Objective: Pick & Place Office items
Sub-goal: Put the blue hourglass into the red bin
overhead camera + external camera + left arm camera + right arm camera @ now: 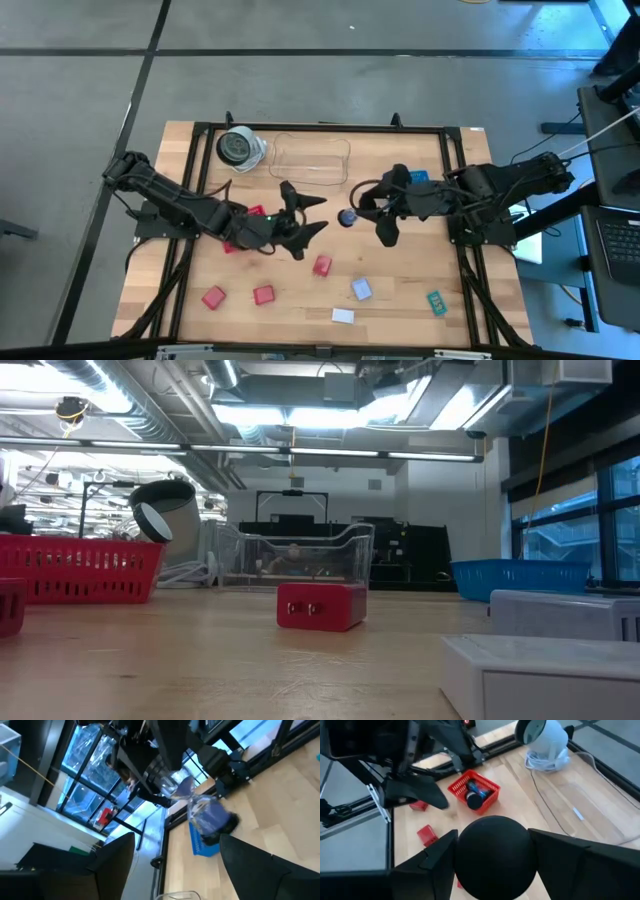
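Above mid-surface, right gripper [372, 217] clamped on a small hourglass, dark-capped piece pinched between both fingers and filling the right wrist view. Opposite, left gripper [308, 222] spread wide and empty, pointing toward the held piece from just beside it. Remaining office items scattered on the near half of the wooden surface [400, 270]: three red blocks [263, 295], pale blue cube [362, 289], white block [343, 316], green tag [437, 302]. Red tray [474, 790] under the left arm, already holding a dark cylinder and something blue; clear tray [310, 160] at the far edge beside the round black-and-white object [239, 147]; blue tray [518, 577] on the right side. Likely risks: hourglass slipping or rolling out of a two-point pinch, especially on any quick swing; a clash between the two grippers, so near each other, if both move at once; a release short of a tray, leaving the piece free to roll across the surface. No readable brand, label or writing anywhere; faint marks on the green tag too small to make out.
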`<state>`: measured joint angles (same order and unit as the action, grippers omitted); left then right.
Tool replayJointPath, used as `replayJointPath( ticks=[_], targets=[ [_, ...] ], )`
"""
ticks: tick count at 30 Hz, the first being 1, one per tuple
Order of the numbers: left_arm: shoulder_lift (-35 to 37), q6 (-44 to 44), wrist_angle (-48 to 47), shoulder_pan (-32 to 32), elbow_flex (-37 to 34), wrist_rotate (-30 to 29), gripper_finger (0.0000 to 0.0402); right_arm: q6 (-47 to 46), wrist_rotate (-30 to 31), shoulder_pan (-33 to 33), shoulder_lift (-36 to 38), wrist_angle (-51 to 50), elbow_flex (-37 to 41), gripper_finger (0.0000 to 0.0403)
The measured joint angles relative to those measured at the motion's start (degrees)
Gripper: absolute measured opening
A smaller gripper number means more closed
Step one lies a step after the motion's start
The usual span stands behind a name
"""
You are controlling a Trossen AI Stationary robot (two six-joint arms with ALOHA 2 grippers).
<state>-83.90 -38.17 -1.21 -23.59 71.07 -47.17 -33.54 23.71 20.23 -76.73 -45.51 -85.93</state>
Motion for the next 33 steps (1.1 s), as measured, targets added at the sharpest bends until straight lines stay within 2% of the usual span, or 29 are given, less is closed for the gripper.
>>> replayJointPath(
  ticks=[6, 11, 14, 24, 27, 33],
  targets=[
    [0.0, 3.4, -0.2, 1.8, 0.0, 2.0, 0.0298, 0.4, 0.7, -0.7, 0.0, 0.0, 0.0, 0.0218],
    [0.0, 10.9, -0.2, 3.4, 0.0, 7.6, 0.0298, 1.4, 3.2, -2.2, 0.0, 0.9, 0.0, 0.0221],
    [0.0, 13.9, 0.0, 4.5, 0.0, 7.6, 0.0298, 2.9, 4.2, -3.0, 0.0, 2.8, 0.0, 0.0216],
    [-0.5, 14.6, 7.6, 9.0, 0.0, 7.1, 0.0298, 5.9, 4.4, -4.2, 0.0, 9.3, 0.0, 0.0220],
    [-1.2, 15.6, 8.2, 10.6, 0.0, 9.7, 0.0298, 7.2, 4.5, -4.3, 0.0, 10.4, 0.0, 0.0218],
    [-3.0, 17.0, 12.1, 12.9, 0.0, 10.8, 0.0298, 8.9, 4.1, -4.9, 0.0, 11.4, 0.0, 0.0219]
  ],
)
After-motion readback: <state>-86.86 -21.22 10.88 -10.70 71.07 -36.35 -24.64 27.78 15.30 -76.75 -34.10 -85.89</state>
